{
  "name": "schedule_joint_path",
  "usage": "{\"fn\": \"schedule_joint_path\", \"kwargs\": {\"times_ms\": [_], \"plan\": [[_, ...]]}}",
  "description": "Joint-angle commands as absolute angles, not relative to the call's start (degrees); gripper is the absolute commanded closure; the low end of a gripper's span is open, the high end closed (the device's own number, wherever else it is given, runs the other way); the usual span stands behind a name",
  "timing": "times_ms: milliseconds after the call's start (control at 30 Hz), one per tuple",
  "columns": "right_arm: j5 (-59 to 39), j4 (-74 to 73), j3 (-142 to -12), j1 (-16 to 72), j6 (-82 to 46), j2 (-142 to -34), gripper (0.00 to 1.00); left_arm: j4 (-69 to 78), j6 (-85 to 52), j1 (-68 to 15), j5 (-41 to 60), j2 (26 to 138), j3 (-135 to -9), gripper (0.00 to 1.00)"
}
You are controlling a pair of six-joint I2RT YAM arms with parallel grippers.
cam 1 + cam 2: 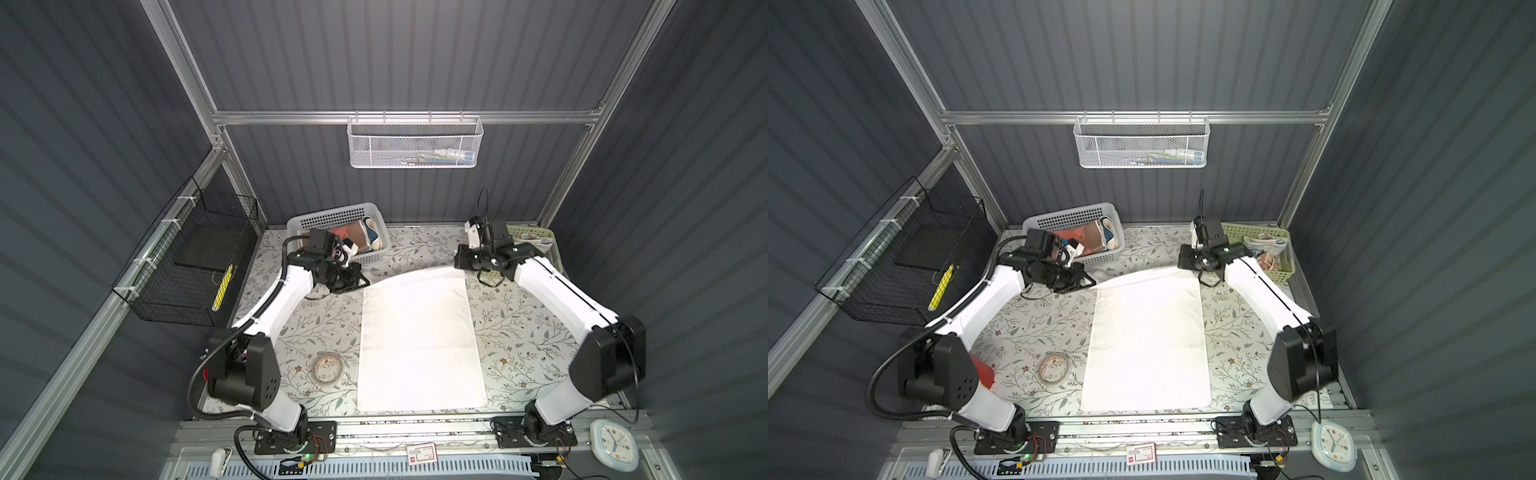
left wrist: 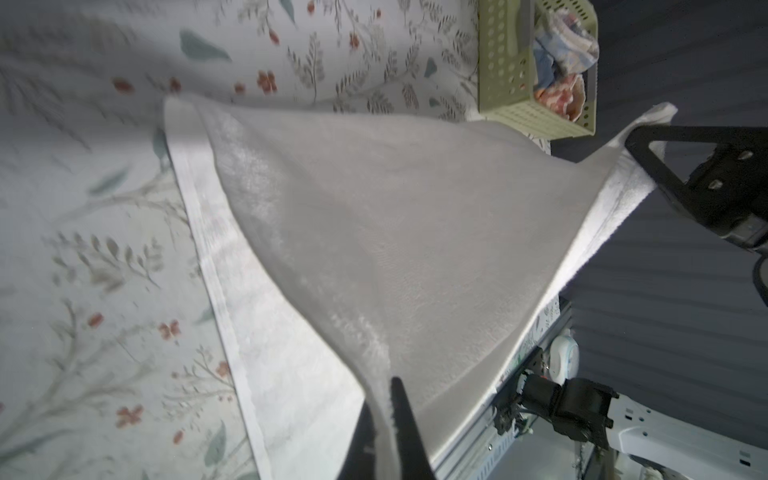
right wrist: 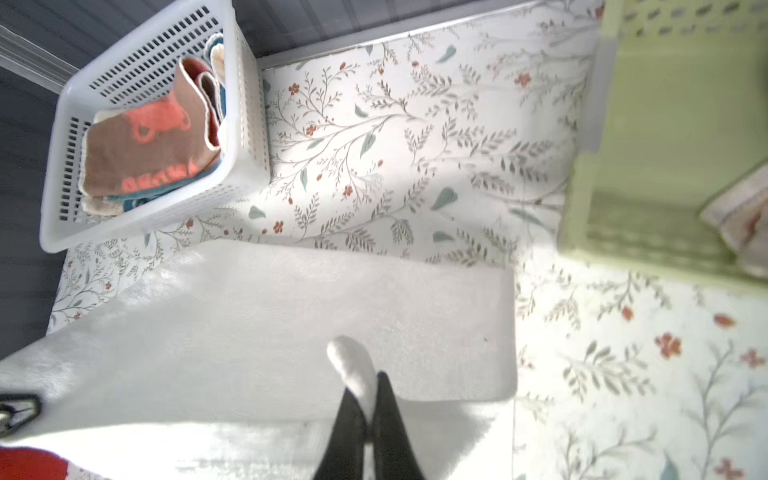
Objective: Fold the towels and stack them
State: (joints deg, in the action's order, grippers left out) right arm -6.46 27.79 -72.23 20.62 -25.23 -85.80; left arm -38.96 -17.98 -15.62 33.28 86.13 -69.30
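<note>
Both arms are on the white towel point(image 1: 419, 345) right now. It lies spread down the middle of the table point(image 1: 324, 316), its near part flat and its far edge lifted off the surface. The left pincer point(image 2: 384, 403) is pinched tight on one far corner and the right pincer point(image 3: 368, 399) is clamped on the other, a nub of cloth poking out past its tips. The edge hangs stretched between them.

So where does that leave us? In the white basket point(image 1: 324, 216) at the back, a brown towel point(image 3: 141, 153) with coral markings sits folded on top of a blue towel point(image 3: 174, 189), so I'd call those two done and stacked. The white one looks to be at its very first fold, with no crease laid down yet. Over in the green basket point(image 1: 1254, 229), a patterned towel point(image 1: 1266, 253) lies crumpled and looks untouched. Roughly halfway, I'd say: this one needs folding and stacking, then the last.
</note>
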Motion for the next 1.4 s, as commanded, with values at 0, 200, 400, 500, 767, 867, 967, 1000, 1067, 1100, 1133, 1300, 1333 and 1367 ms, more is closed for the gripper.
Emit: {"fn": "schedule_joint_path", "kwargs": {"times_ms": [0,200,400,500,767,867,967,1000,1067,1100,1133,1300,1333,1367], "plan": [[-5.53,23.64,-57.71,22.04,-35.26,-76.47,1.00,-33.30,-25.41,-17.27,34.04,78.52,-56.70,1.00],[-6.63,25.48,-36.70,26.36,-45.92,-61.82,0.72,-21.33,-37.22,-21.93,34.80,69.87,-35.87,1.00],[-5.44,34.12,-35.08,26.13,-44.06,-57.33,0.45,-23.49,-36.84,-22.68,33.30,69.40,-30.85,1.00],[-5.33,35.12,-35.33,25.93,-42.68,-59.32,0.43,-23.36,-36.33,-22.68,32.55,70.08,-30.55,1.00],[-10.16,33.94,-34.50,26.01,-43.11,-69.66,0.47,-20.01,-37.80,-22.68,32.26,73.45,-28.58,1.00],[-11.14,31.27,-33.15,25.97,-42.90,-70.84,0.52,-18.59,-38.25,-22.67,32.12,74.90,-27.79,1.00],[-11.66,29.16,-33.95,25.94,-42.06,-74.10,0.62,-17.57,-37.47,-22.68,32.29,78.11,-28.35,1.00],[-11.62,28.74,-34.46,25.98,-41.57,-75.43,0.64,-18.04,-36.55,-22.68,31.94,79.45,-29.15,1.00],[-11.47,27.64,-35.60,25.93,-40.94,-77.89,0.68,-19.05,-34.37,-22.59,31.36,83.09,-31.45,1.00],[-11.15,27.26,-36.14,25.86,-40.53,-78.80,0.69,-19.15,-33.51,-22.51,31.36,84.77,-32.50,1.00],[-10.67,27.08,-36.89,25.62,-39.99,-79.92,0.69,-19.26,-32.63,-22.26,31.38,86.90,-33.66,1.00],[-10.38,26.83,-42.36,22.54,-36.17,-86.23,0.71,-21.50,-28.11,-18.70,30.93,95.59,-40.52,1.00],[-10.11,26.47,-43.85,21.82,-35.23,-87.65,0.70,-23.05,-26.77,-17.73,30.01,97.23,-42.33,1.00],[-10.13,26.62,-45.55,21.11,-34.35,-88.90,0.70,-24.19,-25.75,-16.86,29.51,98.56,-44.10,1.00]]}}
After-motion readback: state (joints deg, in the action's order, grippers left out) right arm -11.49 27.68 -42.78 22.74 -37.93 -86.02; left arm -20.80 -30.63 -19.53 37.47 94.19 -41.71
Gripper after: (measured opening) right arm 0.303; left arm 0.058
